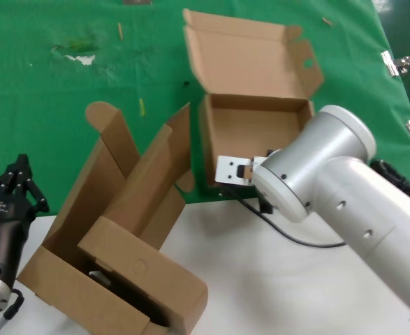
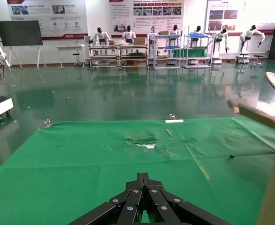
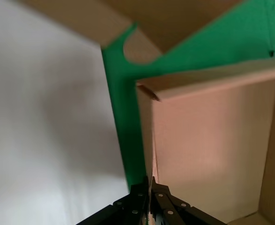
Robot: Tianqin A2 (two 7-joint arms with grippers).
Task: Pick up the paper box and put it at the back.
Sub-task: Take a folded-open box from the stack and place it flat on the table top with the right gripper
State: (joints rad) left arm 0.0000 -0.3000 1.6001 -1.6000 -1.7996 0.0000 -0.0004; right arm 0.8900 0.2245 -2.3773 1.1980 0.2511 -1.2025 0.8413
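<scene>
The paper box (image 1: 257, 129) sits open on the green sheet (image 1: 51, 105) near its front edge, lid (image 1: 250, 59) folded back, with a round hole in one side tab. My right gripper (image 1: 236, 171) is at the box's near wall, mostly hidden behind my arm. In the right wrist view the gripper (image 3: 149, 182) is shut on that thin cardboard wall, with the box's inside (image 3: 207, 150) on one side and the green sheet (image 3: 123, 140) on the other. My left gripper (image 1: 19, 174) is shut and empty at the far left, and also shows in the left wrist view (image 2: 144, 178).
A second brown box (image 1: 121, 272) with a circle outline on its front wall lies tilted at the front left, flaps up, half on the white tabletop (image 1: 281, 279). Metal clips (image 1: 398, 64) hold the sheet's right edge. The sheet has a pale scuff (image 1: 79, 54).
</scene>
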